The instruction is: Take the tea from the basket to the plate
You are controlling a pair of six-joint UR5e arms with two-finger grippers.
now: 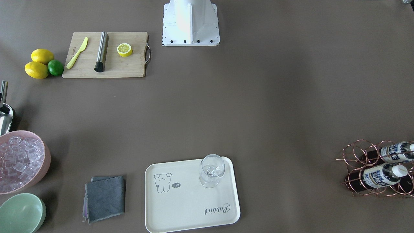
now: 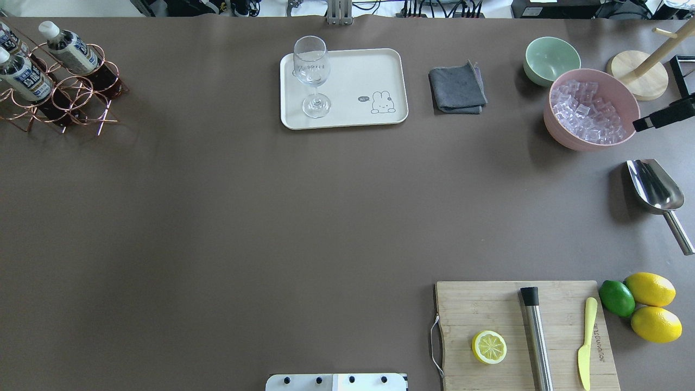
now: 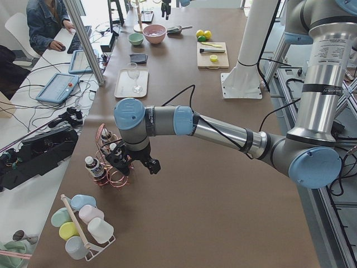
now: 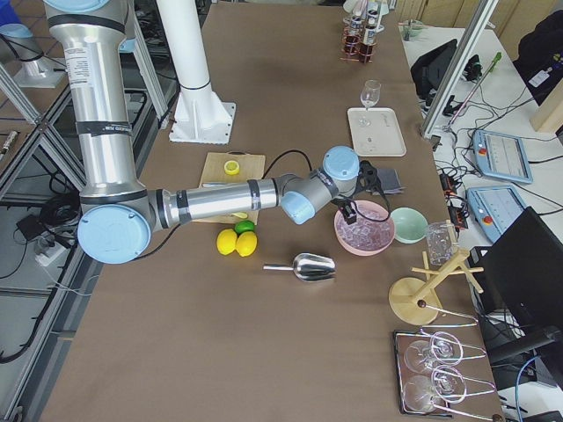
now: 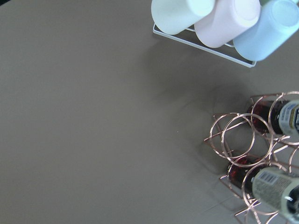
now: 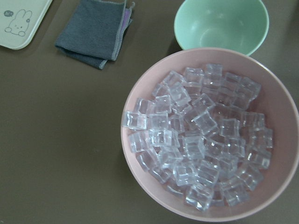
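The copper wire basket (image 2: 76,92) stands at the table's far left corner and holds three tea bottles, all of them in the overhead view (image 2: 70,51) (image 2: 24,79). The basket also shows in the front-facing view (image 1: 359,155) and the left wrist view (image 5: 238,140). The cream plate (image 2: 353,76) lies far across the table and carries a wine glass (image 2: 312,70). My left gripper (image 3: 138,166) hovers right beside the basket (image 3: 114,178); it is open. My right gripper (image 4: 352,211) hangs over the pink ice bowl; it is open.
A pink bowl of ice (image 2: 559,133), a green bowl (image 2: 551,57), a grey cloth (image 2: 456,89) and a metal scoop (image 2: 654,187) are on the right. A cutting board (image 2: 461,304) holds a lemon half, a muddler and a knife. A cup rack (image 5: 224,18) stands near the basket.
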